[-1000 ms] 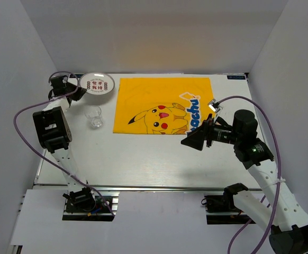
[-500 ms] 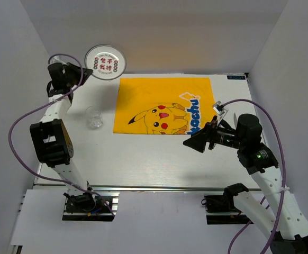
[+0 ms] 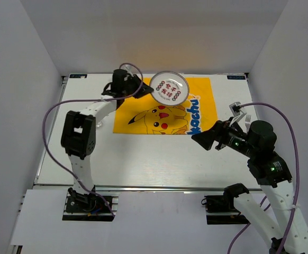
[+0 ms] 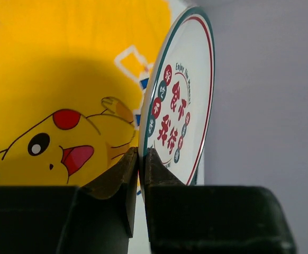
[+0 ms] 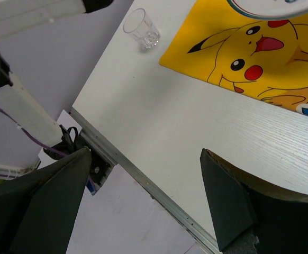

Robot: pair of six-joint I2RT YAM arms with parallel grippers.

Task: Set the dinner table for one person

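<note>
Left pincer (image 4: 141,159) clamped on printed plate's (image 4: 180,106) rim, Pikachu mat (image 4: 48,63) beneath it, right pincer (image 5: 144,152) gaping, empty, above white worktop (image 5: 159,121), right wrist view catching clear glass (image 5: 142,30) ahead, left wrist view not.

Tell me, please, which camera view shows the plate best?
The top external view: the plate shows its whole round face and print, held above the yellow mat by the left gripper. The left wrist view shows it obliquely, its rim pinched between the fingers. The right wrist view catches only a sliver at its top edge.
</note>
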